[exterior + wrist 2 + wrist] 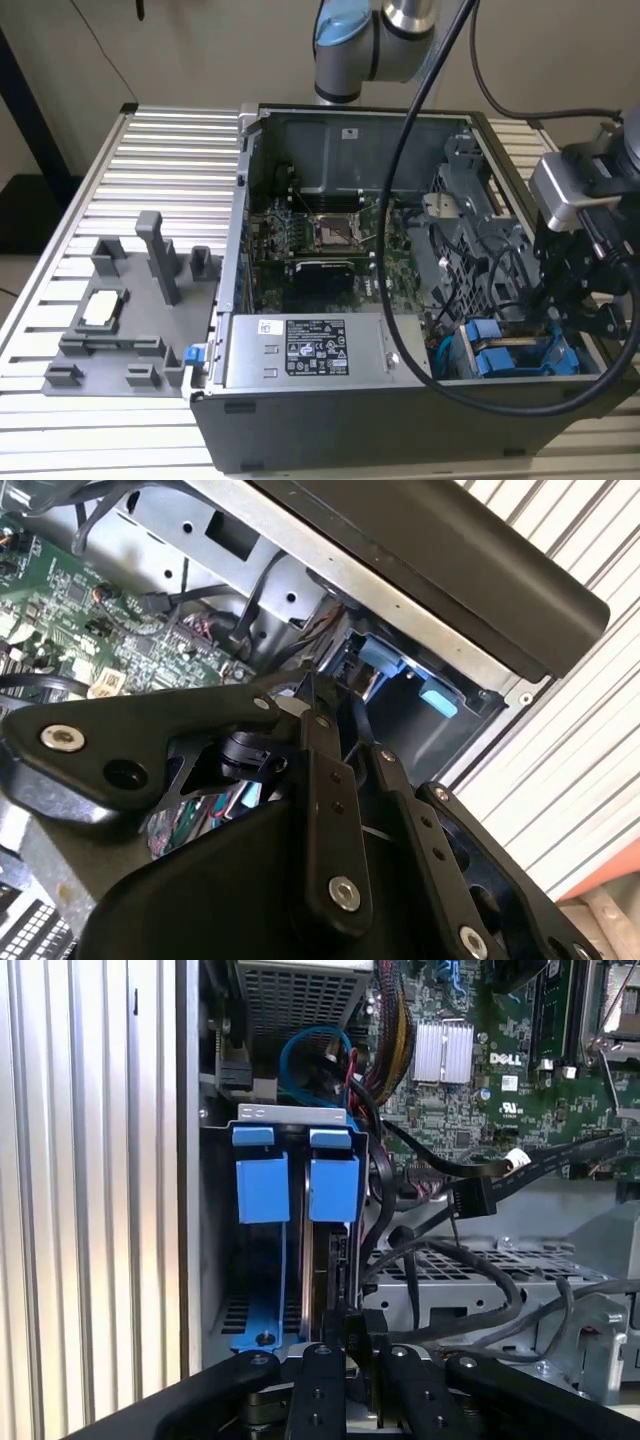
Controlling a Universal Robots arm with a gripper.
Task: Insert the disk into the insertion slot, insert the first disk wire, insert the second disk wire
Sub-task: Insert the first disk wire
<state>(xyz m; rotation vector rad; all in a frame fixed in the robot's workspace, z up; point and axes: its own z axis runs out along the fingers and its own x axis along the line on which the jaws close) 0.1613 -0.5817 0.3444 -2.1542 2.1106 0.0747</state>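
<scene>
In the first wrist view the disk (335,1260) stands edge-on in the drive cage's insertion slot (292,1114), its bright blue carrier tab (333,1185) at the far end. My gripper (352,1355) sits at the disk's near end, and its black fingers (318,1385) are closed narrowly around that dark edge. A black disk wire with a connector (470,1197) hangs loose just beside the cage. In the exterior view the gripper (572,320) is low over the blue carriers (500,358) at the case's right front corner. The second wrist view has the gripper (350,750) just above the same blue carrier (378,655).
A second blue carrier (262,1185) fills the neighbouring slot. Loose black cables (470,1300) cross a metal cage beside the disk. The grey power-supply box (300,350) and the motherboard (330,240) lie inside the open case. A grey fixture (130,310) stands on the slatted table (130,150).
</scene>
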